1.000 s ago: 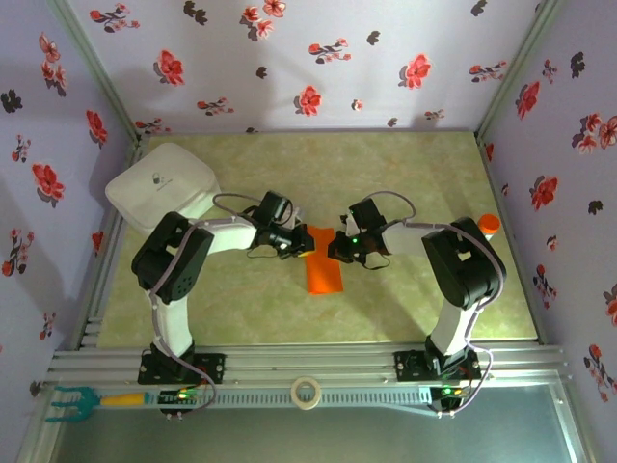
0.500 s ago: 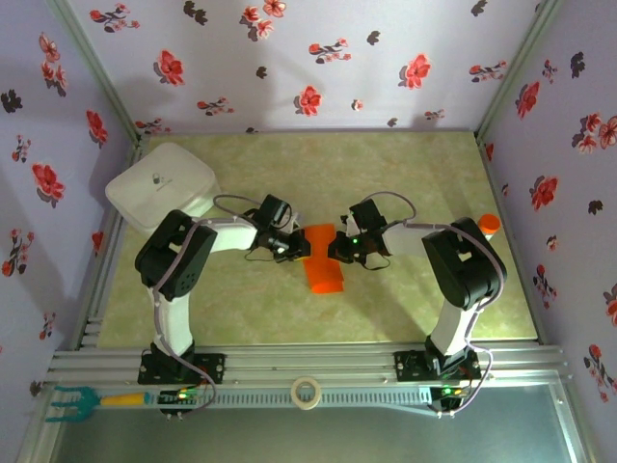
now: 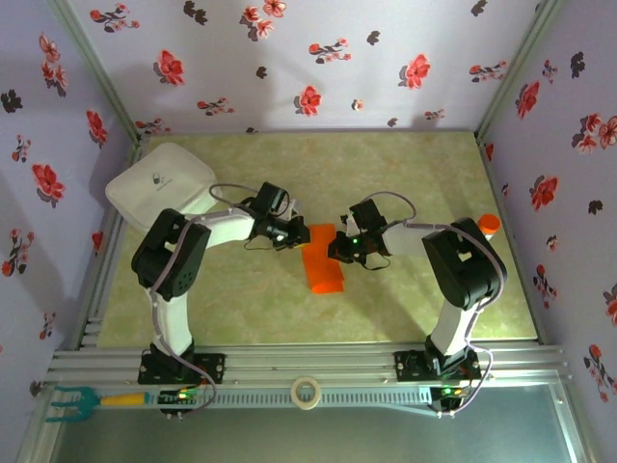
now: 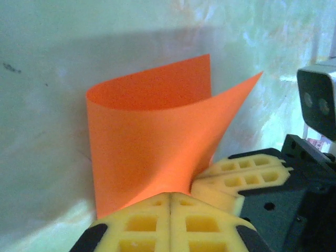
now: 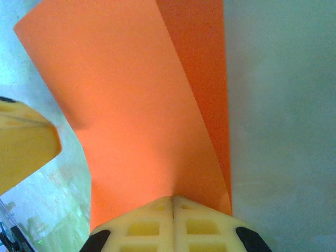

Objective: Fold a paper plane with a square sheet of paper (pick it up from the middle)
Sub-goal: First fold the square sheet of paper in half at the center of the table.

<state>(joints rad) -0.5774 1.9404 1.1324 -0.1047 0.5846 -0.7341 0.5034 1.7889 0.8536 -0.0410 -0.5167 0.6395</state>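
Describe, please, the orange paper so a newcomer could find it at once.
On the pale green table, look to the middle, where two robot arms meet. The right gripper pinches a thin bright orange paper sheet, curled over, unlike the orange-capped bottle at the right edge.

The paper (image 3: 325, 267) is seen as plain bright orange. The fingers (image 4: 137, 227) are coloured yellow. The walls (image 3: 318, 58) are papered lilac, patterned with red and black flowers; the table (image 3: 405, 174) is marbled pale green; the box (image 3: 159, 185) is white.
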